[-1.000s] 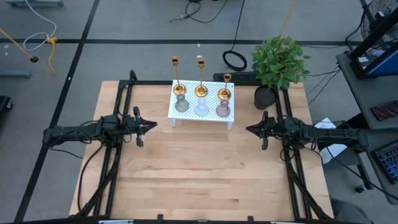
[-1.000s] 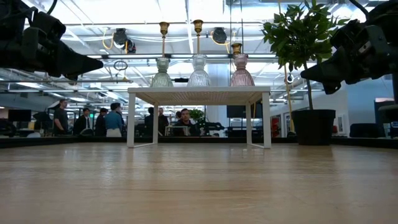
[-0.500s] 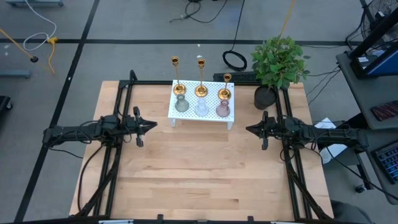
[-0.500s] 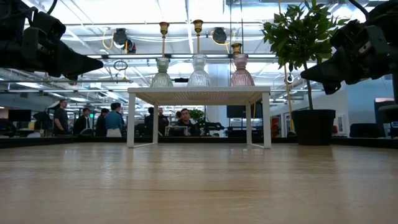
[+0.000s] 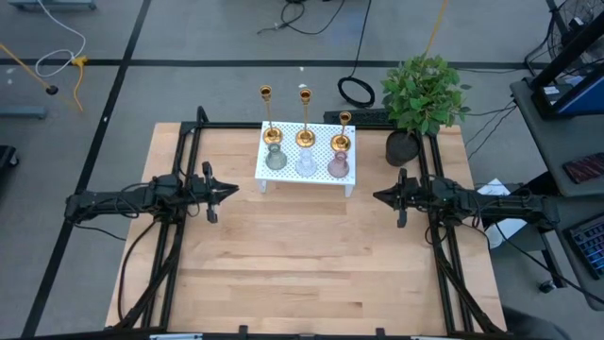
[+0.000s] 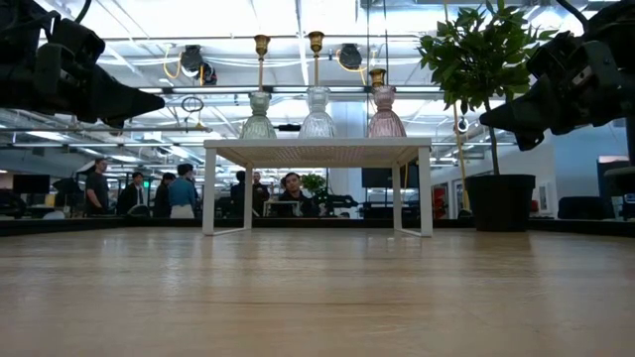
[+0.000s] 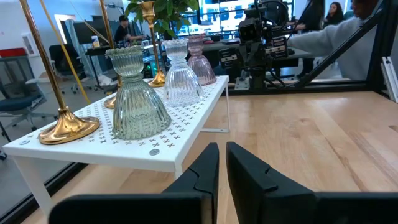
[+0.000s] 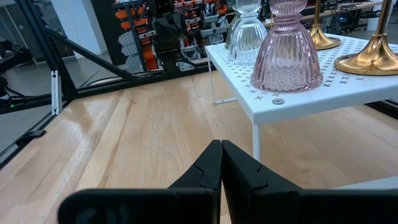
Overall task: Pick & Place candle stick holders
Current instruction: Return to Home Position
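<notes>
Three gold sticks point(image 5: 304, 118) stand by their round bases along the far side of a white perforated stand point(image 5: 347, 177), with green point(image 5: 275, 158), clear point(image 5: 306, 162) and pink point(image 5: 337, 166) glass holders in front of them. In the left wrist view the green holder point(image 7: 134, 96) is nearest; in the right wrist view the pink one point(image 8: 286, 53) is. My left gripper point(image 5: 233, 189) is shut and empty, left of the stand. My right gripper point(image 5: 377, 196) is shut and empty, right of it. Both hover above the table.
A green potted plant point(image 5: 422, 94) in a black pot stands at the table's far right corner. Black frame rails point(image 5: 189, 142) run along the table's left and right sides. The bare wooden tabletop point(image 5: 302, 255) lies open between and in front of the arms. People show beyond the table.
</notes>
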